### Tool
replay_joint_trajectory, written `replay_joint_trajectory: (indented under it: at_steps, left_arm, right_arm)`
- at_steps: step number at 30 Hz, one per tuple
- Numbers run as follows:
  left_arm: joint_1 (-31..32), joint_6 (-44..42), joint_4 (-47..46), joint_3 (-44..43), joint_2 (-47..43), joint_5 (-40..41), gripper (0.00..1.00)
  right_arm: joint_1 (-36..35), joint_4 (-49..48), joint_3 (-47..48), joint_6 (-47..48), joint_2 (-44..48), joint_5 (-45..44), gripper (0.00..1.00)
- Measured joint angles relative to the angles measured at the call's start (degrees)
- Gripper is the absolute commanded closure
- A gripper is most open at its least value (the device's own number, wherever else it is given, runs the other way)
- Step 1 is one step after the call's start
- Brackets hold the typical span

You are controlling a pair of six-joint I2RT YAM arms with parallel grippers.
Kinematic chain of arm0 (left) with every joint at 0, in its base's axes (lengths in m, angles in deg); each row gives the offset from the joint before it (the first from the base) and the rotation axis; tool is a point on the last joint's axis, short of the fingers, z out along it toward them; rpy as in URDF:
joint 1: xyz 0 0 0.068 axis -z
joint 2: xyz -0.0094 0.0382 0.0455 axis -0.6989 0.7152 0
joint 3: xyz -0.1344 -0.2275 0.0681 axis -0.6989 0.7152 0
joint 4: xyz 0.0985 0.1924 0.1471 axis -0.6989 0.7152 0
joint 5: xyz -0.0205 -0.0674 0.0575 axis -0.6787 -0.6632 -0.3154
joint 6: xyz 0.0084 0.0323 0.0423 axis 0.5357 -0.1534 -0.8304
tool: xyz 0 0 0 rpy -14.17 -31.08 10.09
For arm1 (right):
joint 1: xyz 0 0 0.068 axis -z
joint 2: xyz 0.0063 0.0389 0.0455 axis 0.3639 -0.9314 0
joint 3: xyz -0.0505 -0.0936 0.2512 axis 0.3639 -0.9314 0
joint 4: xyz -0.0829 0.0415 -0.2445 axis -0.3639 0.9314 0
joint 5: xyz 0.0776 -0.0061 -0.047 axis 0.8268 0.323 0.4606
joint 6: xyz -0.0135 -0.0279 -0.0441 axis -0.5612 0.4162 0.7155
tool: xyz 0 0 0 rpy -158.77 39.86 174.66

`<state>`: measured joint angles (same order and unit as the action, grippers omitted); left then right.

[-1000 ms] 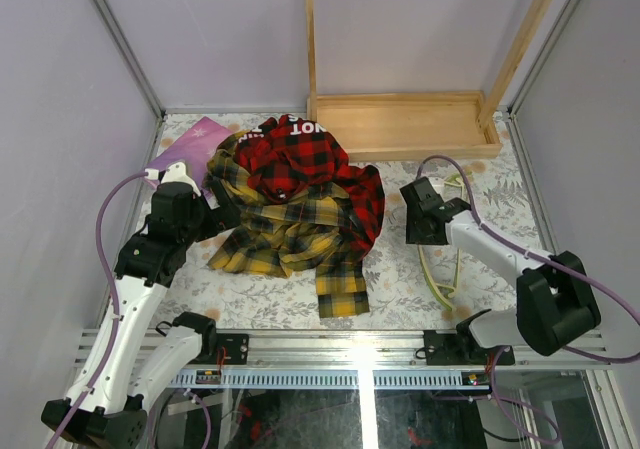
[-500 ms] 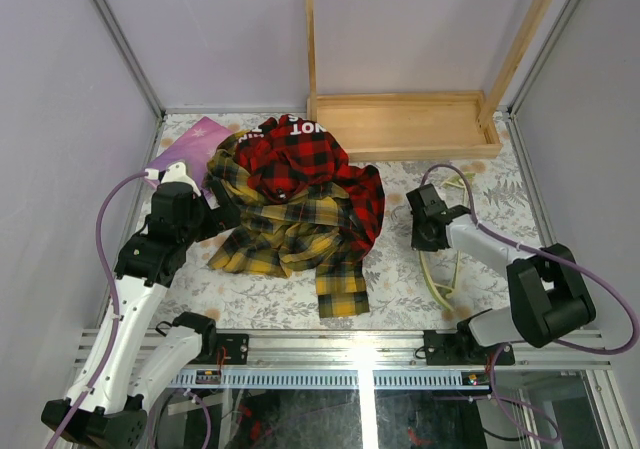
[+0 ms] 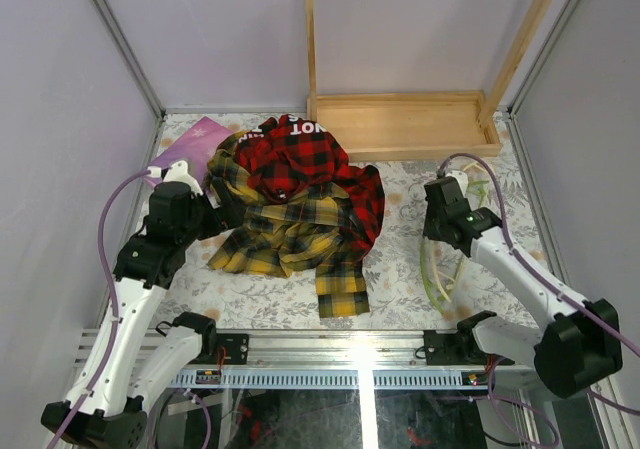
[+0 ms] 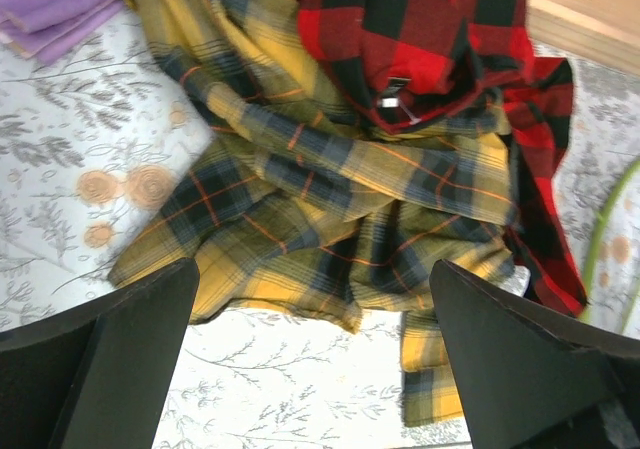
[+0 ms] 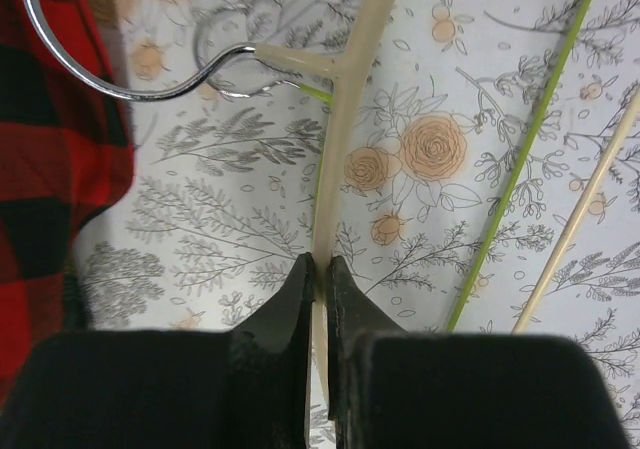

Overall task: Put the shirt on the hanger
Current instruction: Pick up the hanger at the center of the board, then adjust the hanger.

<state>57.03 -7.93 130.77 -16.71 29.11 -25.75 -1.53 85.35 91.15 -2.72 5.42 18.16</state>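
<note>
Two hangers lie overlapped on the right side of the table (image 3: 400, 269), and that is my chief concern. In the right wrist view, the right gripper (image 5: 318, 265) is pressed together on one arm of the cream hanger (image 5: 340, 139). A sliver of green runs alongside that arm. I cannot tell whether the hanger (image 5: 520, 159) I do not want, the thin yellow-green one, is caught in the pinch or lies free beneath it.

Findings, in order of risk:

1. Wrong item lifted. If the green arm is held too, a lift would bring up the wrong hanger.
2. Tangling. The silver hooks (image 5: 140, 97) cross one another, so in my judgement raising either hanger could drag the other along.
3. Snagging. The red plaid garment (image 5: 50, 159) sits just beside those hooks, and a sideways pull could catch it.
4. Pivoting. The grip is narrow and well out from the neck, so I expect the hanger to swing once it leaves the table.

The left gripper (image 4: 312, 269) is spread wide with nothing between its fingers, and it hovers over the near left part of the shirt (image 3: 290, 234). The shirt lies crumpled at mid-table, with the red garment heaped over its far half. Closing there may take folded layers rather than a single edge, and the red garment's weight could hold the collar down.
</note>
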Motion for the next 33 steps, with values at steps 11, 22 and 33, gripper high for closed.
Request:
replay_joint_trajectory:
  at_steps: [11,22,33]
  left_arm:
    - [0.0,-2.6,-16.5,1.4,-6.4,-13.7,0.00]
    - [2.9,-9.0,-38.7,4.5,-3.2,-20.2,0.00]
    - [36.7,-31.4,-47.4,2.7,7.2,-13.6,0.00]
  right_arm:
    - [0.1,-0.1,7.4,5.3,12.4,21.5,1.00]
    - [0.0,-9.5,9.7,-2.1,12.6,51.9,1.00]
    - [0.1,-22.7,7.5,-17.0,16.2,67.6,1.00]
